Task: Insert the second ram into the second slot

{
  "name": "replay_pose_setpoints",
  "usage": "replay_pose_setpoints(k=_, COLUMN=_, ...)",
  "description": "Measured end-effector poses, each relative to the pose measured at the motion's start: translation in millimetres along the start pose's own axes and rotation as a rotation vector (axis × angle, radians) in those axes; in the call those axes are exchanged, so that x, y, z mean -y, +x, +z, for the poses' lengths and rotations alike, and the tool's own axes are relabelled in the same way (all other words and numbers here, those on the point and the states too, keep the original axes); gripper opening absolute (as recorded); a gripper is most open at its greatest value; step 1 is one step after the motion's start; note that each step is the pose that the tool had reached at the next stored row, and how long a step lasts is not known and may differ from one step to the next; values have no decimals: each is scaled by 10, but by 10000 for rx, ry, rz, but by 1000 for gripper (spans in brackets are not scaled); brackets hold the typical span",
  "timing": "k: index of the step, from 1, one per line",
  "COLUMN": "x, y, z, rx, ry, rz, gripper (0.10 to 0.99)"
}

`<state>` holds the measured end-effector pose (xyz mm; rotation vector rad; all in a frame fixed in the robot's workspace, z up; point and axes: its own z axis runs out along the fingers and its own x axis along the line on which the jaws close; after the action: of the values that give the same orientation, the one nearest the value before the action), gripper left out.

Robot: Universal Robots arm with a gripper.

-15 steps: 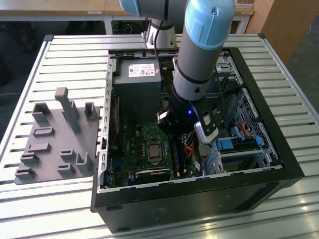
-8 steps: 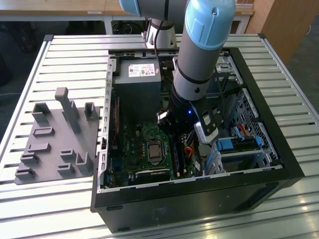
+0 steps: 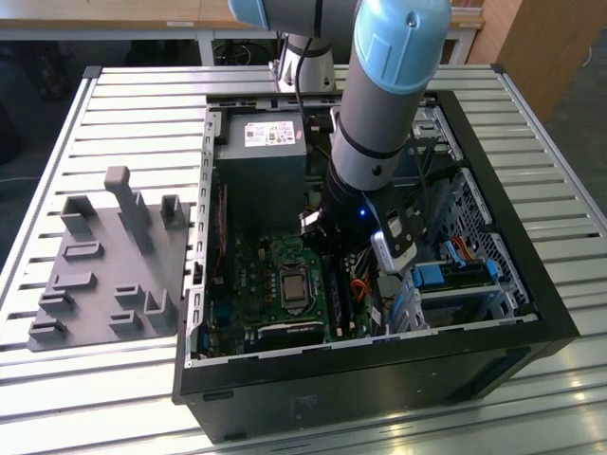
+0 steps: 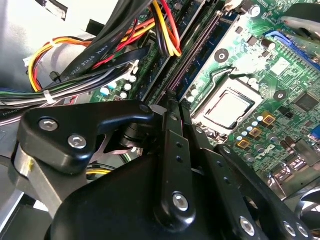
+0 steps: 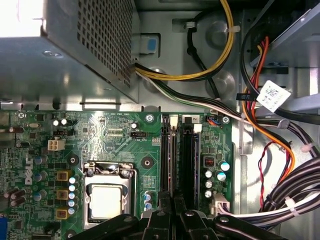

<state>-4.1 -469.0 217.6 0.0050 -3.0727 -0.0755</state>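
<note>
My gripper is shut, its two black fingers pressed together with nothing showing between them. Its tip sits right over the near end of the memory slots beside the processor socket. From the tip, a long thin dark strip runs away along one slot. It looks like the top edge of the second ram standing in the slot, but I cannot tell this for sure. In the exterior view the arm reaches down into the open computer case, with dark upright sticks beside the socket.
Bundles of coloured cables crowd one side of the slots. The power supply box sits beyond the motherboard. Blue drive-bay latches lie at the exterior view's right. A grey holder fixture rests on the slatted table.
</note>
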Motion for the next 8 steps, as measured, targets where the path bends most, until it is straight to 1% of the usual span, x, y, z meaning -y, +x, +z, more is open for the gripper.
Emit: replay_pose_setpoints(k=8, x=9, y=-10, z=-2, rx=-3, ry=-2, rz=40, gripper=137)
